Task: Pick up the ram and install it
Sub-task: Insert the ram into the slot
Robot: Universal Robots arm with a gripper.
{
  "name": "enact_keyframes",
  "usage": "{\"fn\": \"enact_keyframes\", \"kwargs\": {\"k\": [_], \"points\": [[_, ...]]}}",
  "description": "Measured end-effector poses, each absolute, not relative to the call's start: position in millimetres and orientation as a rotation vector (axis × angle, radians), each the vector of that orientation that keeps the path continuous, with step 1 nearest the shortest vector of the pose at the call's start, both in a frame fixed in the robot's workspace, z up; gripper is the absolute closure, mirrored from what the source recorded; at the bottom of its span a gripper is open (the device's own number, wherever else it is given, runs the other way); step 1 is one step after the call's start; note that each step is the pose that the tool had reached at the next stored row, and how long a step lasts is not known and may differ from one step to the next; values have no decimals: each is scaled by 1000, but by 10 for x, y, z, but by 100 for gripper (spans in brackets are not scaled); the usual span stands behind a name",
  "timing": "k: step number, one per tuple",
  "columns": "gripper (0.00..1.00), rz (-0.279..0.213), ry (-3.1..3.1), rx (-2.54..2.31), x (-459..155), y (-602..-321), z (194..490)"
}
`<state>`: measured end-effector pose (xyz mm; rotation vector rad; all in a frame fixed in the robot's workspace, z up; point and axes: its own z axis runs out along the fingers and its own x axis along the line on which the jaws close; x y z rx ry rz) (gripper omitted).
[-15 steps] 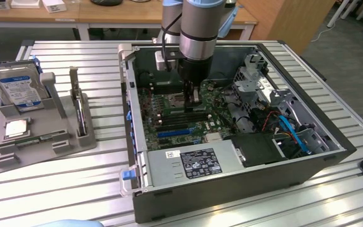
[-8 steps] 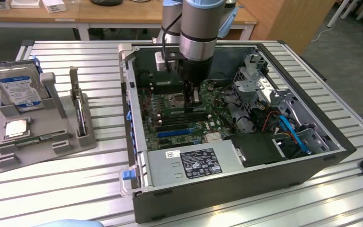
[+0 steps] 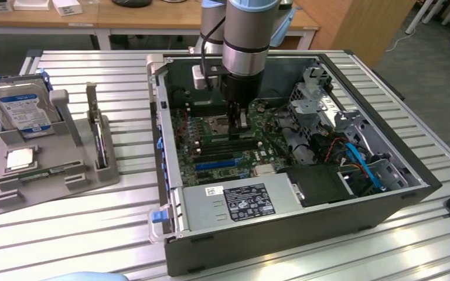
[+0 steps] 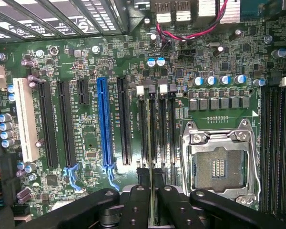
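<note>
Inside the computer case (image 3: 287,225): the gripper (image 3: 239,126) hangs low over the motherboard (image 4: 90,143), next to the processor socket (image 4: 219,164).
Jaws: drawn narrow, with the fingers (image 4: 139,195) pinching a thin stick seen edge-on.
Ram (image 4: 155,191): the stick in that pinch, held upright with its long edge towards the board, just above the memory slots (image 4: 157,129).
Alignment: the ram's edge appears to run parallel to the slots and over one of the middle ones. I judge that the main thing to hold, since a slight twist would land it on a slot wall.
Latches (image 4: 163,88): white tabs at the slots' far ends; I cannot tell whether they stand open.
Descent: it should be straight and level, so both ends seat together.
Risk: a tilted stick jams, or scrapes the socket alongside.
</note>
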<state>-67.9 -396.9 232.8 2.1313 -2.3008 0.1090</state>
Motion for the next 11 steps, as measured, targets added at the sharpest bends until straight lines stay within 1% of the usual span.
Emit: {"fn": "enact_keyframes", "kwargs": {"k": [11], "points": [[87,109,-2301,2131,-679,-3975,2309]]}}
